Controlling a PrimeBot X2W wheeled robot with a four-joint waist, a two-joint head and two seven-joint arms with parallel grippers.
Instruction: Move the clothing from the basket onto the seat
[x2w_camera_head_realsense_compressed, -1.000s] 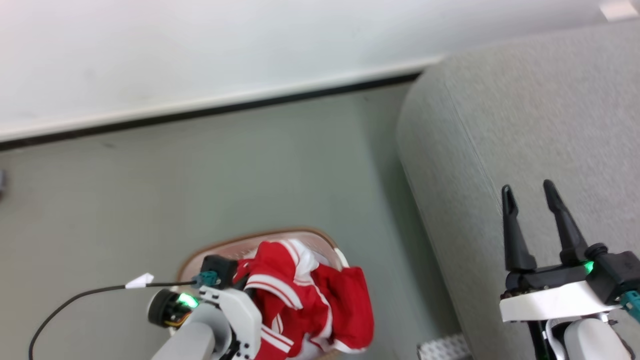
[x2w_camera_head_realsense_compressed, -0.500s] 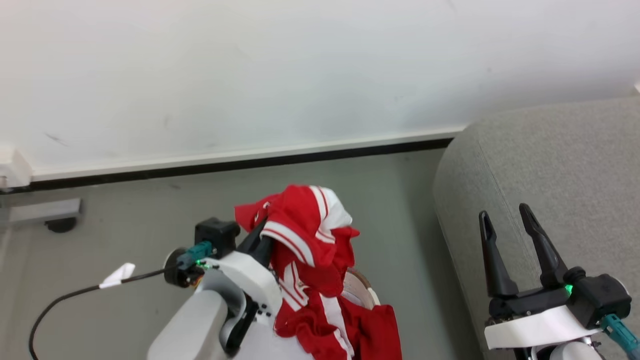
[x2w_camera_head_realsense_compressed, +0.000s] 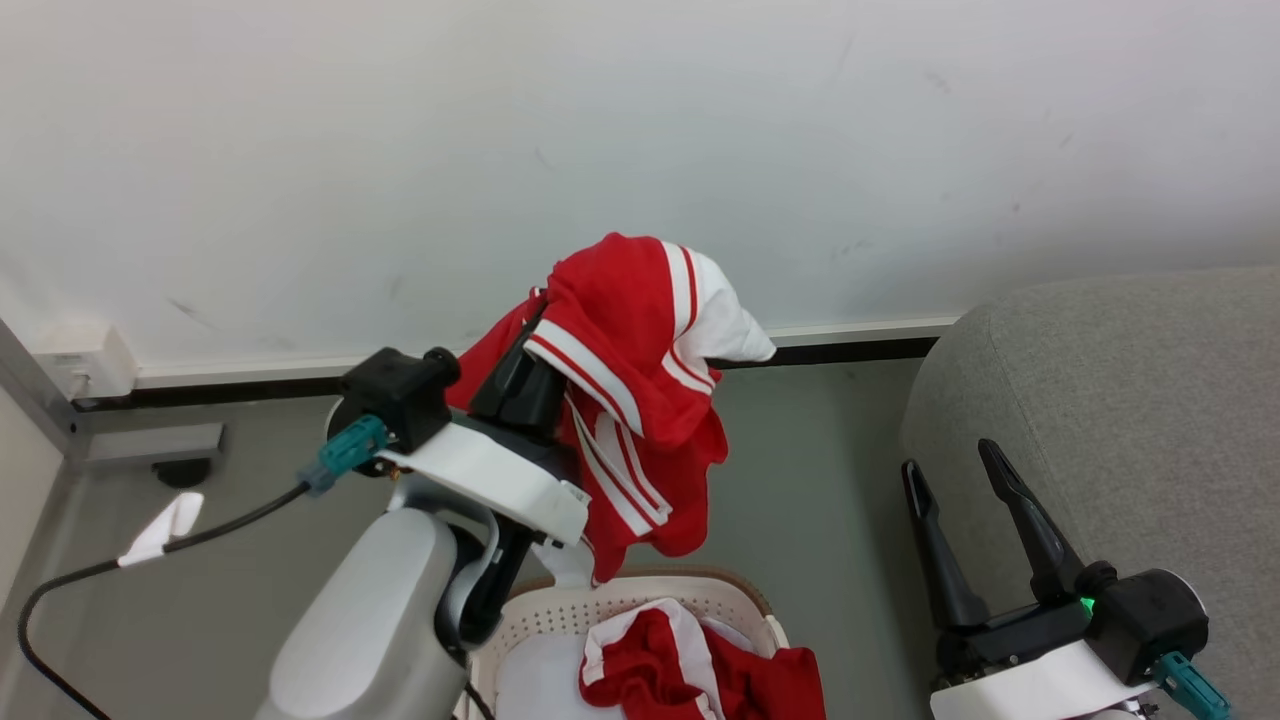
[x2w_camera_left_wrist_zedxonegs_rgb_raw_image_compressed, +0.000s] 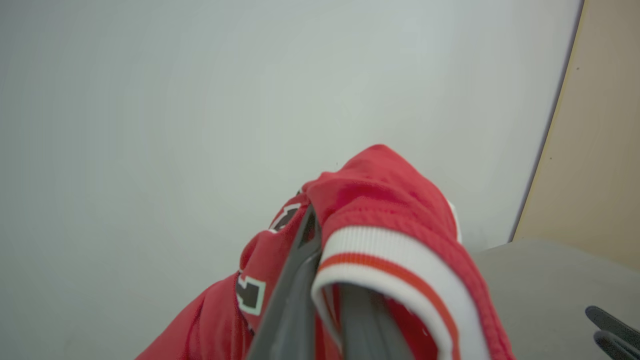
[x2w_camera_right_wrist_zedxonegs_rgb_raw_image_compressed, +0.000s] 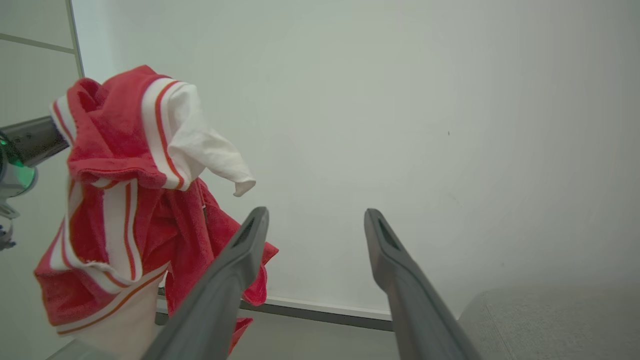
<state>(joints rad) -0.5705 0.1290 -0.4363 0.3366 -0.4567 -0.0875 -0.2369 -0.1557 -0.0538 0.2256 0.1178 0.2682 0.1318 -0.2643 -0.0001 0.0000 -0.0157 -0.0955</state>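
My left gripper (x2w_camera_head_realsense_compressed: 540, 330) is shut on a red garment (x2w_camera_head_realsense_compressed: 640, 390) with white stripes, held up in the air above the basket (x2w_camera_head_realsense_compressed: 560, 612). The cloth drapes over the fingertips and hides them. In the left wrist view the garment (x2w_camera_left_wrist_zedxonegs_rgb_raw_image_compressed: 380, 200) wraps both fingers, black-and-white numerals showing on its left fold. A second red piece of clothing (x2w_camera_head_realsense_compressed: 700, 680) lies in the cream basket. The grey seat (x2w_camera_head_realsense_compressed: 1120, 400) stands to the right. My right gripper (x2w_camera_head_realsense_compressed: 950, 458) is open beside the seat's edge, and its fingers hold nothing (x2w_camera_right_wrist_zedxonegs_rgb_raw_image_compressed: 316, 214). From there the garment (x2w_camera_right_wrist_zedxonegs_rgb_raw_image_compressed: 115, 160) hangs at the left.
A white wall (x2w_camera_head_realsense_compressed: 640, 130) with a dark skirting strip (x2w_camera_head_realsense_compressed: 840, 350) rises behind the grey floor (x2w_camera_head_realsense_compressed: 810, 470). A small wall box (x2w_camera_head_realsense_compressed: 85, 365) and a metal bracket (x2w_camera_head_realsense_compressed: 150, 442) sit at the far left. A black cable (x2w_camera_head_realsense_compressed: 200, 530) trails from my left wrist.
My left gripper has lifted the red garment up out of the basket and well above it. The head camera has tilted upward. The right gripper stays open.
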